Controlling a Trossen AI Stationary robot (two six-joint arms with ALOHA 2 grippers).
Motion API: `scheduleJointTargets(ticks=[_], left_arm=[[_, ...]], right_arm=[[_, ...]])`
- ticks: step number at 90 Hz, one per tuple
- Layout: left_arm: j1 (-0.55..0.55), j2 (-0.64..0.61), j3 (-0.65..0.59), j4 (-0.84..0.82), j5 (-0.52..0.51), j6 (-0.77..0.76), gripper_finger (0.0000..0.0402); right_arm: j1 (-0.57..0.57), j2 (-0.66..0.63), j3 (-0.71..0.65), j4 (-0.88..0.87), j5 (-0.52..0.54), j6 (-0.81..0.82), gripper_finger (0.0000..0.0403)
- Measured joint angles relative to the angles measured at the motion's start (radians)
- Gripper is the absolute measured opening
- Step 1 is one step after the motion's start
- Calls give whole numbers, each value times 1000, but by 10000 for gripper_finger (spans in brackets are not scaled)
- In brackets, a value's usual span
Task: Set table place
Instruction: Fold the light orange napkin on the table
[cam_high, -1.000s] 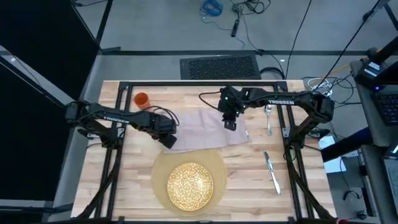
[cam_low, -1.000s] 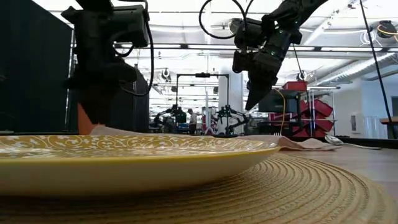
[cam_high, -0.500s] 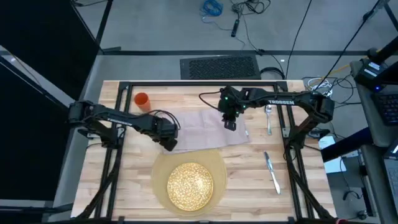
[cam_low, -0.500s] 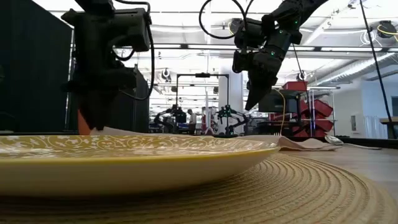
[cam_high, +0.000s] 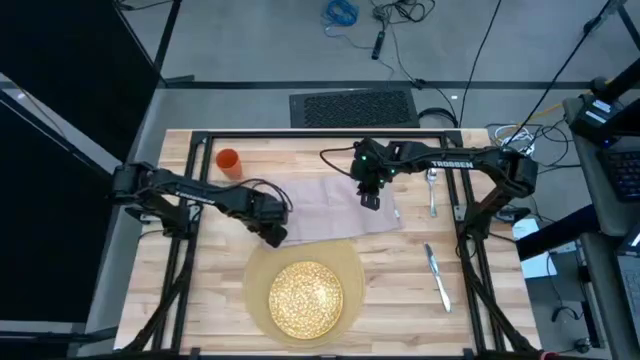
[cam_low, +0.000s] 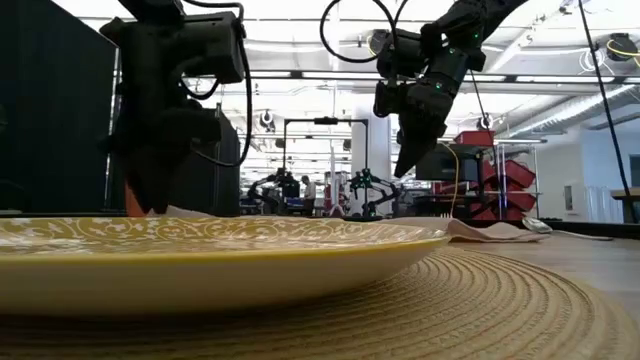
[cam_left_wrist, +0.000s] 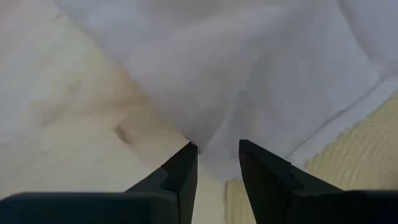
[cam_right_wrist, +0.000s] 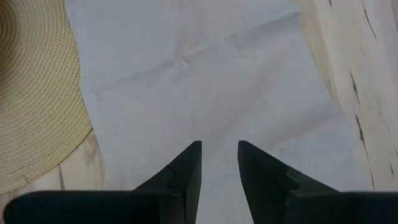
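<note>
A pinkish-grey napkin (cam_high: 325, 205) lies spread flat on the table (cam_high: 200, 300), its near edge beside the round tan mat (cam_high: 258, 275) that bears the gold-speckled plate (cam_high: 305, 297). My left gripper (cam_high: 273, 237) is low over the napkin's near left corner (cam_left_wrist: 214, 163), open, fingers pointing down with one on each side of that corner. My right gripper (cam_high: 370, 200) hangs open well above the napkin's right part (cam_right_wrist: 205, 93), touching nothing. An orange cup (cam_high: 228, 160) stands at the far left. My left gripper comes from above with its fingertips (cam_left_wrist: 186, 155) down at the napkin's near left corner. I cannot tell whether they touch the cloth or the table. The napkin lies flat and slack.
A knife (cam_high: 438, 278) lies on the right side of the table. More steel cutlery (cam_high: 432, 190) lies farther back, right of the napkin. Black rails (cam_high: 190, 260) run along both sides of the table. Bare wood shows between the mat and the knife.
My left gripper has moved a little toward the table's near edge and down, closing in on the napkin's near left corner. The napkin has not visibly moved.
</note>
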Motion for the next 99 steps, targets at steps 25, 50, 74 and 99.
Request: scheduleJointTargets(ticks=[25, 50, 74, 99], left_arm=[[0, 0, 0, 2, 0, 66, 34], [8, 0, 0, 4, -25, 99, 0], [30, -15, 47, 0, 103, 129, 0], [30, -15, 150, -59, 197, 153, 0]], right_arm=[[0, 0, 0, 0, 0, 5, 91], [0, 0, 0, 0, 0, 6, 91], [0, 0, 0, 0, 0, 6, 91], [0, 0, 0, -1, 0, 1, 91]])
